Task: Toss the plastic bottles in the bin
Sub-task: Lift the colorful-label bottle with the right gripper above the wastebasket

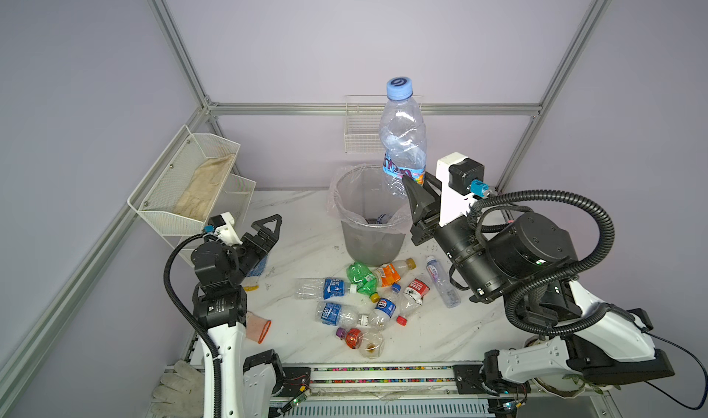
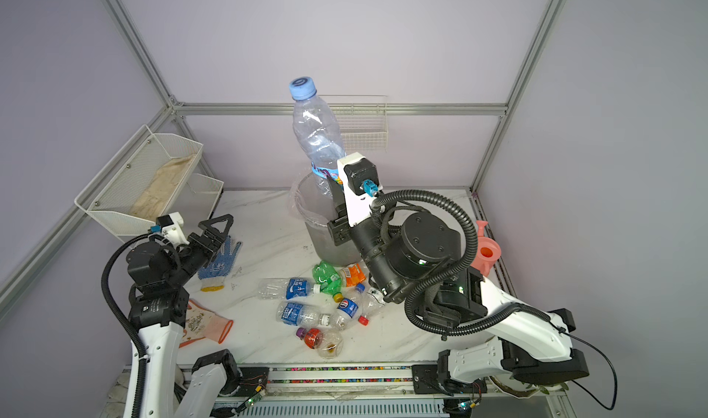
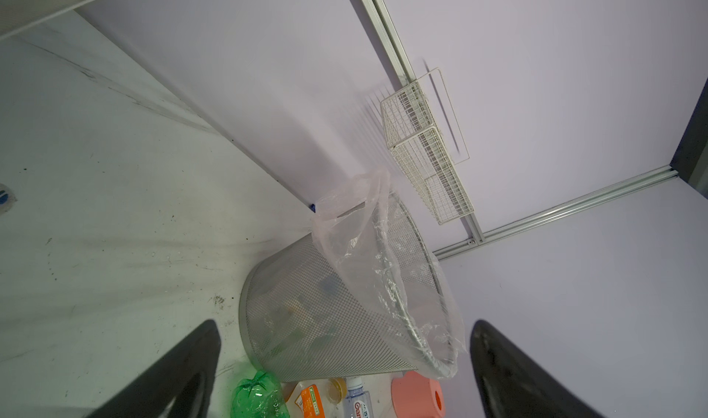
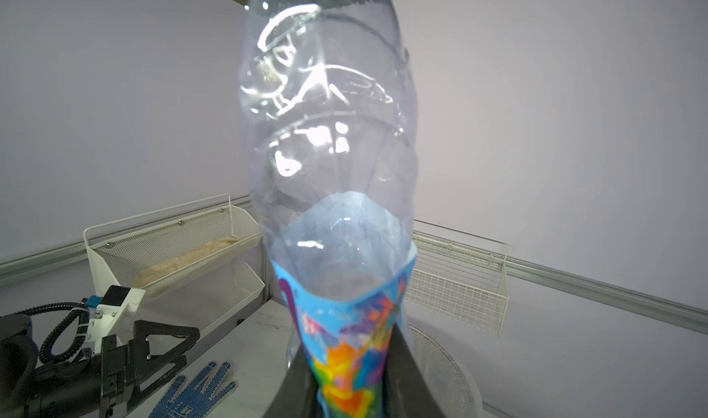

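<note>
A white marbled counter (image 1: pixel 302 220) spreads across the scene, seen from above in both top views. Near its back stands the bin (image 1: pixel 369 243), a tall grey mesh wastebasket lined with a loose clear bag (image 1: pixel 337 201). It is upright and much bigger than any bottle. My right tool (image 1: pixel 418 184) is raised beside the bin's rim, its jaws squeezed tight on the coloured label of a large clear bottle (image 1: pixel 402 136). The bottle stands upright in the grip with its pale blue cap (image 1: pixel 400 87) uppermost. Its lower end shows in front of the bin's open mouth (whether it hangs squarely over the opening I cannot tell). My left tool (image 1: pixel 268 226) hovers well above the left of the counter, jaws spread wide and holding nothing, pointed toward the bin. Just in front of the bin, a loose cluster of small bottles (image 1: pixel 385 309) lies on the counter. A crushed green bottle (image 1: pixel 360 278) touches an orange-labelled bottle (image 1: pixel 390 273), with blue-labelled bottles (image 1: pixel 334 289) and a red-labelled bottle (image 1: pixel 415 291) on their sides close by. A blue-dotted glove (image 2: pixel 220 263) lies flat beneath my left tool.
</note>
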Robot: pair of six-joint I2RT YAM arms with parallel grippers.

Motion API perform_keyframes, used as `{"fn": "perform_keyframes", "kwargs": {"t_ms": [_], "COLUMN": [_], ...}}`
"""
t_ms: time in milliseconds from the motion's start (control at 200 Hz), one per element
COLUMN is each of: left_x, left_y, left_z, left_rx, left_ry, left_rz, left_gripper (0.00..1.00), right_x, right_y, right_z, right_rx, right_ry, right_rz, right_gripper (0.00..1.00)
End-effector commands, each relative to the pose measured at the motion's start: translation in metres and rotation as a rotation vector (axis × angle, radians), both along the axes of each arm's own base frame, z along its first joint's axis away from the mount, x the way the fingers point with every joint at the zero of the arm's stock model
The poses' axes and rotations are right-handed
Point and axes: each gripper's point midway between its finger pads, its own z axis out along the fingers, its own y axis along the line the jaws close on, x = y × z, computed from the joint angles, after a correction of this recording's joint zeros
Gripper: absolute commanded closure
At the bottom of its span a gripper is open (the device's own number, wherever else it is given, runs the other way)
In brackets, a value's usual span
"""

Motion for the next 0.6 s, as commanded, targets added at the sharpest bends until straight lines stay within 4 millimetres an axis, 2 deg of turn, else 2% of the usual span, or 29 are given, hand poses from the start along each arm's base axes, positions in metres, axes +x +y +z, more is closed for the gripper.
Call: {"fn": "perform_keyframes", "kwargs": {"t_ms": [0, 185, 460, 595], "left_x": [-0.005, -0.001, 0.002, -0.001], "left_y": [-0.009, -0.033, -0.083, -0.104], "left_z": [0.031, 0.029, 0.053, 0.055], "left_rx": [0.065, 0.126, 0.252, 0.313], "left_ry": [-0.089, -0.102, -0.191, -0.227], "left_rz": [-0.023, -0.084, -0.234, -0.297], "left_gripper": [0.0, 0.0, 0.0, 0.0], "right_x": [0.0, 0.001, 0.002, 0.003], "right_y": [-0.017, -0.021, -0.029, -0.033], "right_z": [0.018, 0.026, 0.029, 0.031], "right_rx": [0.04, 0.044, 0.048, 0.055], "right_ry": [-0.024, -0.034, -0.032, -0.03], "right_rz": [-0.04, -0.055, -0.082, -0.092], "right_gripper": [1.0, 1.0, 1.0, 1.0]}}
